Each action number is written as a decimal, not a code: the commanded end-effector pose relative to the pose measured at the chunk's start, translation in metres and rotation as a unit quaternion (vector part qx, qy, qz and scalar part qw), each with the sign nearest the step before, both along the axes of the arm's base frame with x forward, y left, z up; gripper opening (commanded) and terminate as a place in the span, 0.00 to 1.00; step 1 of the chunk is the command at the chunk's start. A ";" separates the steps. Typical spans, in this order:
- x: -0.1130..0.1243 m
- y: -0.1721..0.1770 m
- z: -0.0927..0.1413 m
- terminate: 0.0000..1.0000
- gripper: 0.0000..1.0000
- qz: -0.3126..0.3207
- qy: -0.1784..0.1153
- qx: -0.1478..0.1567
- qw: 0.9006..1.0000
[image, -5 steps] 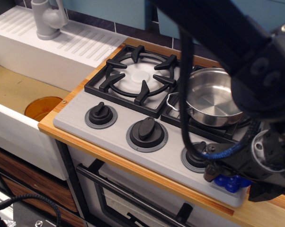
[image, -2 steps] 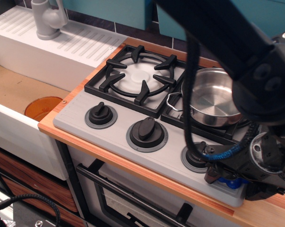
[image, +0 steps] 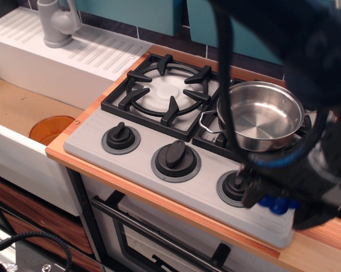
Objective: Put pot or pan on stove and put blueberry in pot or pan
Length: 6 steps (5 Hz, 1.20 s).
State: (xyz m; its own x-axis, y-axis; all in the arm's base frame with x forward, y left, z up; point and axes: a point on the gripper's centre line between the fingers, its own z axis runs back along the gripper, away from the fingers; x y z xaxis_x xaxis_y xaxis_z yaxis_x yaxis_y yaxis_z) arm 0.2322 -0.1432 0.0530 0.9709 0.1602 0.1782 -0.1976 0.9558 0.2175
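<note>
The jaws cannot be read for certain — the gripper (image: 278, 205) is blurred and its fingertips are hidden behind its own dark body. Blue balls of the blueberry (image: 279, 204) peek out right at its lower edge, so it may have hold of the fruit, but that is a guess.

Going left to right: an orange disc (image: 50, 129) lies in the sink (image: 23, 107), then comes the stove (image: 176, 144) with its bare left burner grate (image: 159, 93) and three knobs. The pot (image: 261, 116) already sits on the right burner, empty and shiny. The blueberry is at the stove's front right corner, just beside the right knob (image: 234, 186).

The step in hand looks like carrying the fruit to the pot. Doing it well means lifting clear of the knob and the pot's near rim before moving over — then releasing low above the middle.
</note>
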 end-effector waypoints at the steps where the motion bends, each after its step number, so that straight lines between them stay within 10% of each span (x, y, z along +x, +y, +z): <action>1: 0.025 0.010 0.064 0.00 0.00 -0.004 0.014 -0.020 1.000; 5: 0.091 0.044 0.034 0.00 0.00 -0.027 -0.015 -0.042 0.999; 6: 0.091 0.041 0.029 0.00 1.00 -0.034 -0.023 -0.039 0.998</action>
